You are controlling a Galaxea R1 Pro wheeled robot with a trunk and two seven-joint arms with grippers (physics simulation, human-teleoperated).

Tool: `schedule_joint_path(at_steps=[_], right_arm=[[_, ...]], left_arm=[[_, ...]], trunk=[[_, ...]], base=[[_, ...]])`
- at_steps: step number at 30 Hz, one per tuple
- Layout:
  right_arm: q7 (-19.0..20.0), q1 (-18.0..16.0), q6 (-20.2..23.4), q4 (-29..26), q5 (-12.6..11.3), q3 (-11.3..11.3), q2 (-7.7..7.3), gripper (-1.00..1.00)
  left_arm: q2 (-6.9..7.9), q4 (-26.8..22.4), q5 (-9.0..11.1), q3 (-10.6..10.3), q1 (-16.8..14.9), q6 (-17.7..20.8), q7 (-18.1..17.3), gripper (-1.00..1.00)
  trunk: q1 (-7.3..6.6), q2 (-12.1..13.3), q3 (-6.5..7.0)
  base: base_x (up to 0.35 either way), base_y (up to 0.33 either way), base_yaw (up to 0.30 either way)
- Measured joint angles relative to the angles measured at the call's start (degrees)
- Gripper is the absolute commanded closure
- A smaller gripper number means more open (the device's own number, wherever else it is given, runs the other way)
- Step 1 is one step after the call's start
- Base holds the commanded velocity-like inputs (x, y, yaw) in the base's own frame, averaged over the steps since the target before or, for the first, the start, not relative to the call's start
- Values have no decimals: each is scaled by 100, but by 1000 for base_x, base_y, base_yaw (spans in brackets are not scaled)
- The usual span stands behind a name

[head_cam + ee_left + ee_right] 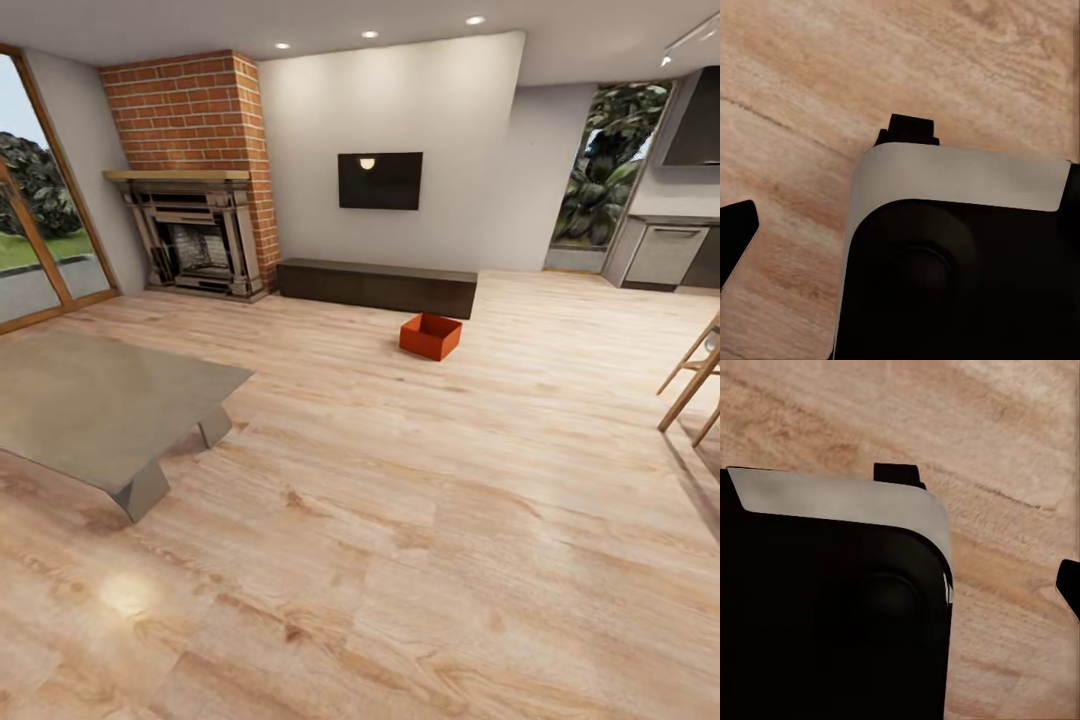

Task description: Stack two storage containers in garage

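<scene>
One orange-red storage container (431, 336) sits on the light wood-plank floor (400, 520) of the living room, just in front of the low dark cabinet (377, 286) and well ahead of me. It is open-topped and looks empty. In the left wrist view my left gripper (900, 217) hangs over the plank floor with a dark fingertip (738, 231) at the picture's edge, far off centre. My right gripper (900, 585) hangs the same way, with a fingertip (1069, 583) at the opposite edge. Neither holds anything.
A low grey coffee table (100, 405) stands close on the left. The brick fireplace (195, 170) and wall TV (379, 180) are at the back, and wooden chair legs (692, 385) are at the right. My own black-and-white body (945, 247) (832, 600) lies under both wrists.
</scene>
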Motion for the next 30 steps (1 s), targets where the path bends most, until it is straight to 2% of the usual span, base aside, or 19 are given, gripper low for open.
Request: schedule_joint_path(at_steps=[30], right_arm=[[0,0,0,0,1,0,0,-100]], left_arm=[[4,0,0,1,0,2,0,-100]], trunk=[[0,0,0]], base=[[322,0,0]])
